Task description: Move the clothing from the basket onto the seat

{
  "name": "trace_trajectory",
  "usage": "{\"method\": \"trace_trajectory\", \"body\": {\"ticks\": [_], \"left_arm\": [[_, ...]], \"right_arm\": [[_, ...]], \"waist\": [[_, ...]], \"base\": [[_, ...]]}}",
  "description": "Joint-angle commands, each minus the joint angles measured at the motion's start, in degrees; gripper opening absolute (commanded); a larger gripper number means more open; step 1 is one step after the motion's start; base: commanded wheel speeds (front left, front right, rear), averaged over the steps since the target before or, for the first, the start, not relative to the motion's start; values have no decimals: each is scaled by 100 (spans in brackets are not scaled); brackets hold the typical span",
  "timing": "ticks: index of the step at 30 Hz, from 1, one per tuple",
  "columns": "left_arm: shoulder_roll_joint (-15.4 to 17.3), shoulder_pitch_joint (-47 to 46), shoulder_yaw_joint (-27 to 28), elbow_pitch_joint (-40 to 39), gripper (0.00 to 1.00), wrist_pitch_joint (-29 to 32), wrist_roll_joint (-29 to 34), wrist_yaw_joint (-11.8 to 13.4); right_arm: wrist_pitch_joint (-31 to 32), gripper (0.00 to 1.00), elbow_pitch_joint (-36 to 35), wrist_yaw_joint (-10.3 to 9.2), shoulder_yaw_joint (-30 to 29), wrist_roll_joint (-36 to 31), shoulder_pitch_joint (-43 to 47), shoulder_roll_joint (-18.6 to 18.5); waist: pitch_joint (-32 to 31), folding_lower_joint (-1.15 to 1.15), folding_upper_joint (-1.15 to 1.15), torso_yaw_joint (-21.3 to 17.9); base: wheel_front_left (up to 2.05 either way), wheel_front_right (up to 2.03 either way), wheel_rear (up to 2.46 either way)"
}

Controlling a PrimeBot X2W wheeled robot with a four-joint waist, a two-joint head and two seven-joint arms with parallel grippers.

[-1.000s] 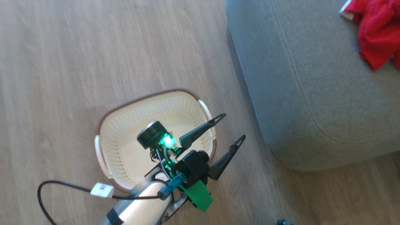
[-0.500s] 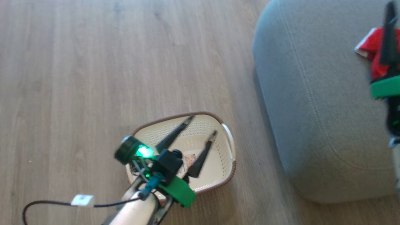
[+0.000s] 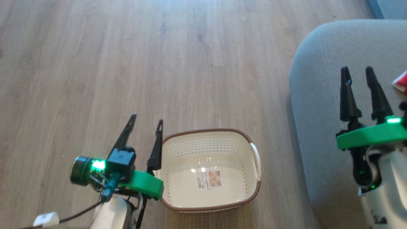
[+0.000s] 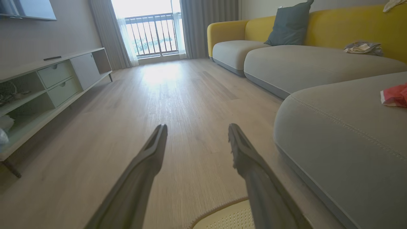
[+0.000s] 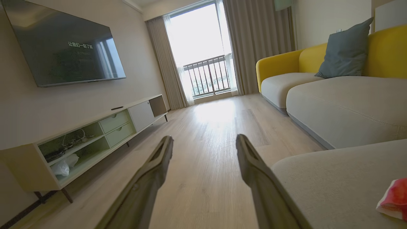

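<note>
Both my left gripper and right gripper are spread, empty. At lower centre the basket sits bare; red clothing lies on the seat, right edge. It looks soft and light, so I'd pinch a fold.

Perforated plastic basket, seemingly glossy; matt cloth seat.

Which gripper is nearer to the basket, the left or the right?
Left. The left gripper is beside the left rim of the basket; the right gripper is over the seat, apart from the basket.
</note>
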Motion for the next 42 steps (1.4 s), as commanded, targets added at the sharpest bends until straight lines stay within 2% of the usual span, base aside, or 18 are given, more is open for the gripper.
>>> {"method": "trace_trajectory", "body": {"ticks": [1, 9, 19, 29, 36, 42], "left_arm": [[-34, -99, 251, -270, 100, -14, 66, 87], [-83, 141, 573, -241, 100, -14, -118, 279], [-90, 320, 648, -90, 100, -14, -454, 491], [-91, 375, 639, -34, 100, -14, -420, 474], [-91, 321, 657, -21, 100, -14, -535, 211], [-91, 339, 691, -110, 100, -14, -584, 102]], "right_arm": [[-30, 100, -217, -1, 34, -142, 69, 33], [-30, 100, -174, -1, -68, -485, 673, 496], [-30, 100, -58, -1, 91, -761, 1046, 706], [-30, 100, -6, -1, 192, -898, 1160, 806], [-30, 100, 29, -1, 212, -904, 1134, 827], [-30, 100, 39, -1, 199, -880, 1126, 836]], "waist": [[-50, 1, 0, 130], [-126, 1, 0, 367], [-157, 1, 0, 440], [-137, 1, 0, 472], [-130, 1, 0, 457], [-137, 1, 0, 434]], "base": [[0, 0, 0], [0, 0, 0], [0, 0, 0], [0, 0, 0], [0, 0, 0], [0, 0, 0]]}}
